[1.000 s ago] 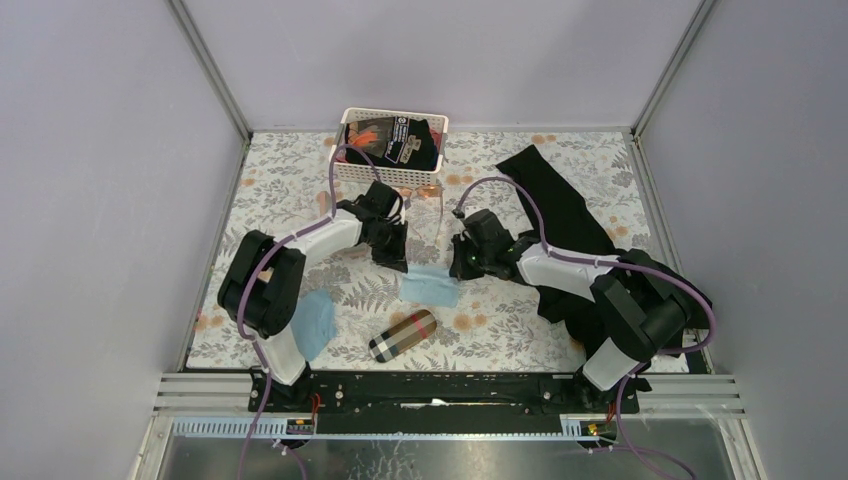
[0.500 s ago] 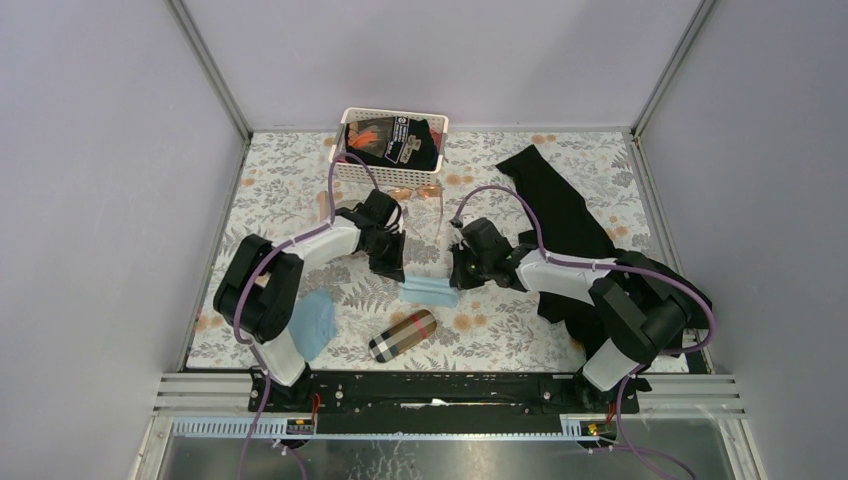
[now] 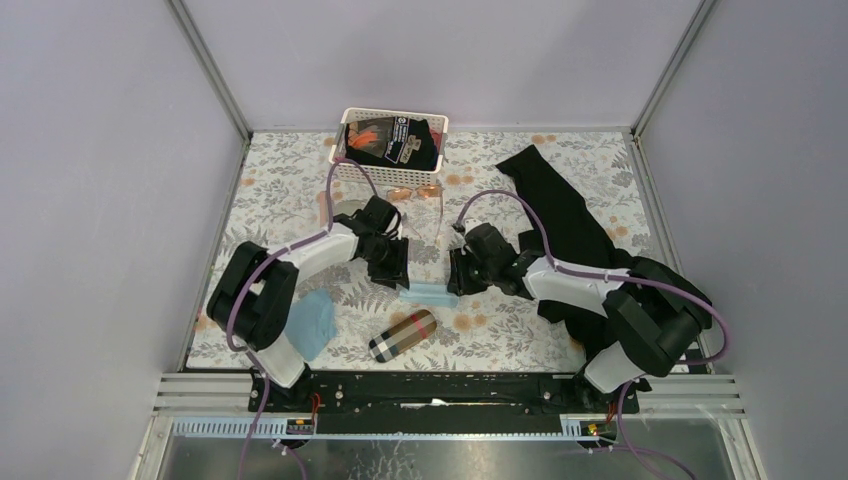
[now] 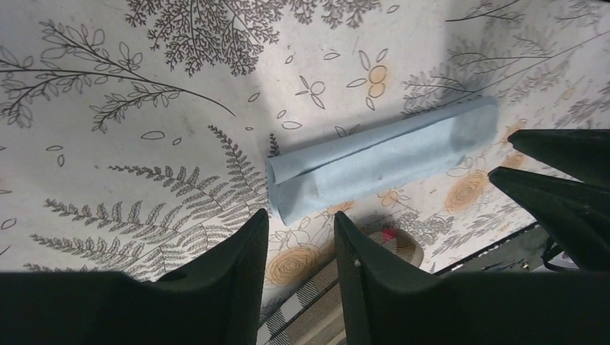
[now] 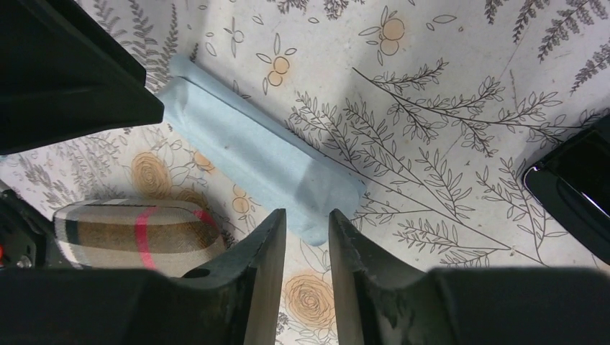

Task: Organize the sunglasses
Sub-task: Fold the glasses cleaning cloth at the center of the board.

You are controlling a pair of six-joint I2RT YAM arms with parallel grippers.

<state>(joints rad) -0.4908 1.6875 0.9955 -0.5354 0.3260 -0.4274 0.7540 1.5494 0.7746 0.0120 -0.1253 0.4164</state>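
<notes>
**Top external view.** The wire-framed sunglasses [image 3: 410, 192], with pale orange-pink lenses, lie on the floral table [image 3: 280, 200] just in front of the white basket [image 3: 352, 172], well beyond both grippers. The dark pair cannot be picked out. The left gripper [image 3: 394, 272] and right gripper [image 3: 456, 274] face each other across a folded blue cloth [image 3: 425, 294]. A plaid case [image 3: 402, 335] lies nearer the bases.

**Left wrist view.** The left fingers [image 4: 230, 280] stand moderately apart with nothing between them. The cloth lies flat just beyond their tips.

**Right wrist view.** The right fingers [image 5: 248, 287] are parted by a narrow gap and are also empty, poised over the other end of the cloth.

**Handling.** The wire frame is probably very light, springy and easily bent, and its lenses are smooth and prone to scratching. A gentle pinch on the bridge or at a hinge corner, clear of the lenses, looks safest.
</notes>
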